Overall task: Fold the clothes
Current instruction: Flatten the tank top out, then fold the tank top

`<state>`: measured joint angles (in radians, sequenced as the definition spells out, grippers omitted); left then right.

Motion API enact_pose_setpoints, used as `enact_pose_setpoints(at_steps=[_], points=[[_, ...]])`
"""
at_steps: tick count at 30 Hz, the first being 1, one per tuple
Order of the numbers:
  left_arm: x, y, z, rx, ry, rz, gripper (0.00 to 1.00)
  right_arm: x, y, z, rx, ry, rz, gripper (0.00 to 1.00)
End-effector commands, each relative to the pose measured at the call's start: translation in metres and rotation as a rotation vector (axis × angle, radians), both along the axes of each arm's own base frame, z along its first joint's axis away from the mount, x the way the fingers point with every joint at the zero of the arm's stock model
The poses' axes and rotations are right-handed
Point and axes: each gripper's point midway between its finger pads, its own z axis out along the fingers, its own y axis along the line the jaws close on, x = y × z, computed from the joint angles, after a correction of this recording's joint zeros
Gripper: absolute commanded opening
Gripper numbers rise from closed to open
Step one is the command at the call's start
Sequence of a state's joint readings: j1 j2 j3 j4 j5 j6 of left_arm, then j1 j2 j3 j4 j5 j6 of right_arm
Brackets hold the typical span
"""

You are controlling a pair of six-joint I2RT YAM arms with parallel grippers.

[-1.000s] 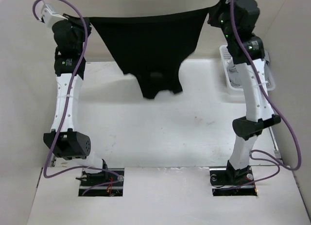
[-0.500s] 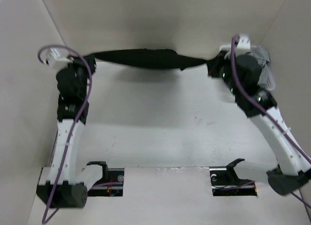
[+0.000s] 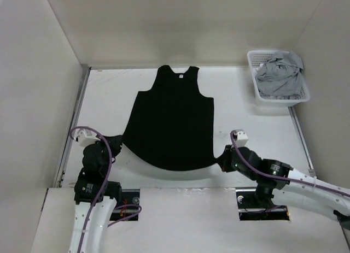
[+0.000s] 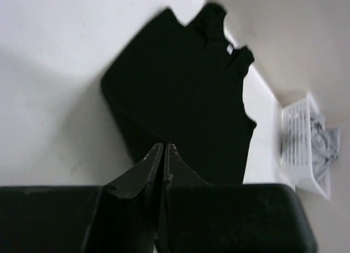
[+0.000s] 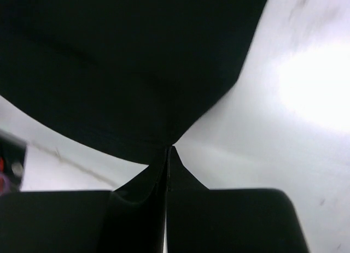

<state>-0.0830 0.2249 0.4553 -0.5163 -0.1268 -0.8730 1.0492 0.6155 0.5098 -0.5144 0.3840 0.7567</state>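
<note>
Tabletop carries the black tank top, which lies spread flat in the middle, its neck toward the far wall and its rounded hem toward the arm bases. The left hand is closed on the left corner of the hem, and the right hand is closed on the right corner. A white basket with a grey garment stands in the far right corner.

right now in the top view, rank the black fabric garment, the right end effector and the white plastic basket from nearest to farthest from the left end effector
1. black fabric garment: its near-left hem corner is pinched in the left end effector.
2. right end effector: across the hem, on the near right.
3. white plastic basket: in the far right corner.
</note>
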Motion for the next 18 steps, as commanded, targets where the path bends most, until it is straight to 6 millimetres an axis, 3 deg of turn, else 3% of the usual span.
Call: enact_pose_setpoints(at_steps=[1, 3, 5, 8, 12, 16, 18], points=[[-0.025, -0.013, -0.015, -0.076, 0.079, -0.037, 0.01, -0.030, 0.007, -0.009, 0.102, 0.118, -0.029, 0.00], [-0.039, -0.010, -0.001, -0.098, 0.048, -0.020, 0.00, -0.053, 0.012, -0.007, 0.132, 0.167, 0.011, 0.00], [-0.049, 0.000, 0.015, -0.087, 0.006, 0.022, 0.00, -0.063, 0.015, 0.003, 0.158, 0.167, 0.024, 0.00], [-0.043, 0.010, 0.030, -0.060, -0.028, 0.069, 0.00, -0.058, 0.020, 0.021, 0.143, 0.105, 0.020, 0.00], [0.011, 0.005, 0.031, -0.054, -0.050, 0.092, 0.00, 0.017, 0.024, 0.047, 0.061, -0.045, -0.074, 0.00], [0.084, 0.011, 0.042, -0.068, -0.092, 0.179, 0.00, 0.125, 0.015, 0.081, 0.123, -0.184, -0.166, 0.00], [0.126, 0.009, 0.060, -0.065, -0.124, 0.196, 0.00, 0.174, 0.004, 0.095, 0.156, -0.203, -0.213, 0.00]])
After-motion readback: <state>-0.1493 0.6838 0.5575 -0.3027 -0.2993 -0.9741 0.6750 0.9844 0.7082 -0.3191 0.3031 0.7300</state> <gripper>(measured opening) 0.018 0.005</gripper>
